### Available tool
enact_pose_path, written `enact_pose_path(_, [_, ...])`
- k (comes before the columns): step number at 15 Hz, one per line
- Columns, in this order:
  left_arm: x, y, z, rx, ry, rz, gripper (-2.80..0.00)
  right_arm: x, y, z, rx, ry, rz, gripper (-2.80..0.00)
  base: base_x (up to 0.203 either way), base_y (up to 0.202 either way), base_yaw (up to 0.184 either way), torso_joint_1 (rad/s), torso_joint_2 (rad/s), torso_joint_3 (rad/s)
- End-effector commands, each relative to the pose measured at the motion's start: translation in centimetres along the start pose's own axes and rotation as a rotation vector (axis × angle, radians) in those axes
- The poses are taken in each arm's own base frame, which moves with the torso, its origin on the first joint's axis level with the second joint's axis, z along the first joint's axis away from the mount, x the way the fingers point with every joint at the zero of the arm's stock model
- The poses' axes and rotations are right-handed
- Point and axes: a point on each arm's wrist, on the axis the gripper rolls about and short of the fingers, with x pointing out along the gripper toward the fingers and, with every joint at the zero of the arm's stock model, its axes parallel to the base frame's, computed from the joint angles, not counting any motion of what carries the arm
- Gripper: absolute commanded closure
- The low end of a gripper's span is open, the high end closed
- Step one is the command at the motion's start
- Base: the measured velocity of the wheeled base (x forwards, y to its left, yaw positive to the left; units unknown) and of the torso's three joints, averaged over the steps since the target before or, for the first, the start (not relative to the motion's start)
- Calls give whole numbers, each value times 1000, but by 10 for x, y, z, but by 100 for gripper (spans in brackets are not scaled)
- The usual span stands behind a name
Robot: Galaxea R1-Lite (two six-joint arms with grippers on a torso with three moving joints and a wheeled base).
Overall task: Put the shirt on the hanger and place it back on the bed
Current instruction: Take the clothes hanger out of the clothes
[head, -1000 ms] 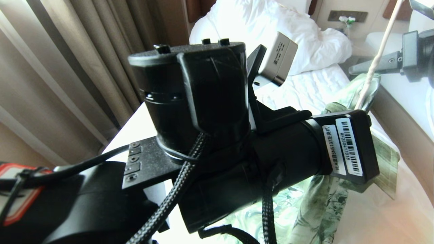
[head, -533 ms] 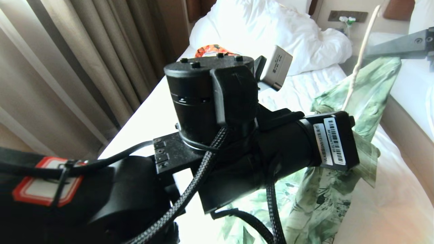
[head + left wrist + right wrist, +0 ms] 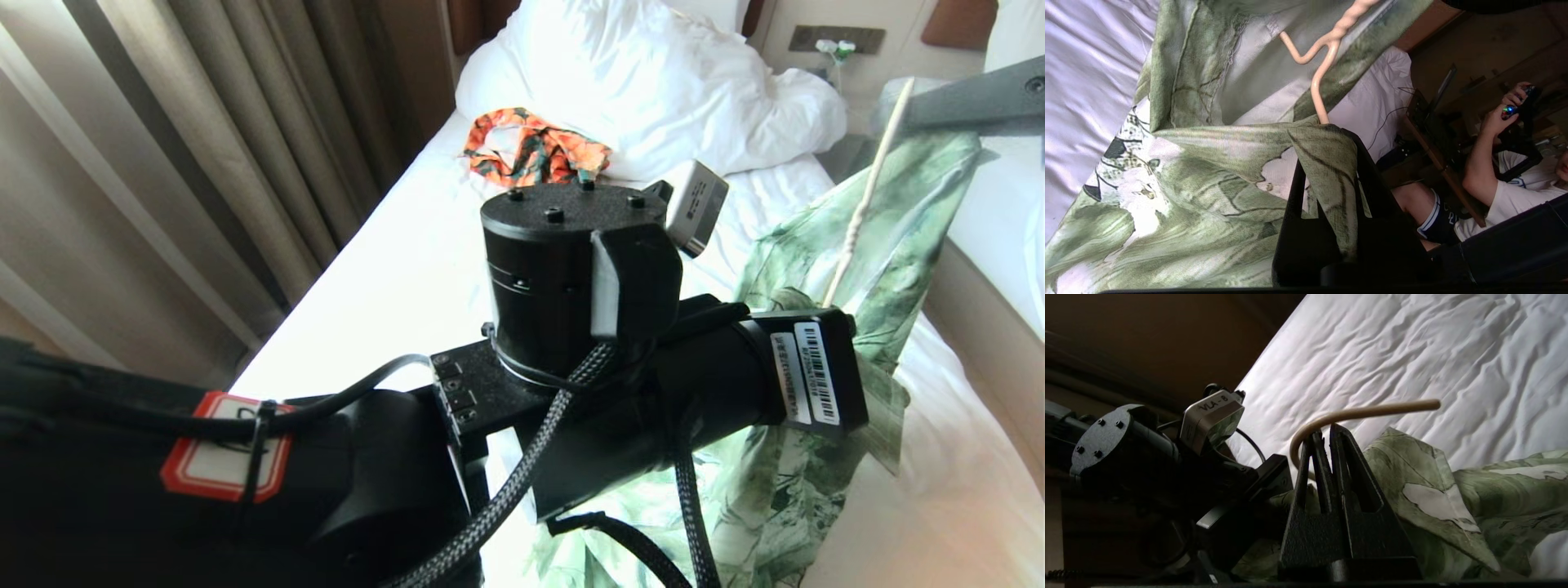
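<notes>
a white bed [image 3: 392, 278] with a bunched duvet [image 3: 653, 90] fills the scene, beige curtains [image 3: 188, 147] along its left. a green leaf-print shirt [image 3: 784, 490] hangs over the bed, a fold clamped in the left gripper [image 3: 1327, 179]. the right gripper [image 3: 1323, 445] is closed beside the cream hanger [image 3: 1355, 414] hook. a wrist camera [image 3: 1212, 418] reads "vla-8". an orange patterned garment [image 3: 535, 151] lies near the duvet.

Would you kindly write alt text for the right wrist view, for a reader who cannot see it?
The right claw is shut beside the curved hook of the cream hanger, held above the leaf-print shirt. Behind lies the wrinkled white sheet of the bed; the left arm reaches in alongside.
</notes>
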Motion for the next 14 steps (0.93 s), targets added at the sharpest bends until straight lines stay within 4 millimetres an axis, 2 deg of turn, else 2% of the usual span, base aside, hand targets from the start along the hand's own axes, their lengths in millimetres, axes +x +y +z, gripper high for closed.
enact_pose_path(1, [0,1,3,-5,-14,2,0,-7,15,-6,-24,29,44,0,0,0,0,0,0,0])
enact_pose_path(6, [-8,-1,7,-62,-83,1,0,-5,26,-13,-21,83,94,0,0,0,0,0,0,0])
enact_pose_path(9, [-7,-3,12,-60,-216,-72,0,-2,26,-13,-64,88,109,0,0,0,0,0,0,0])
enact_pose_path(14, [-3,-3,0,-63,-264,-108,0,0,27,-9,-122,54,150,0,0,0,0,0,0,0])
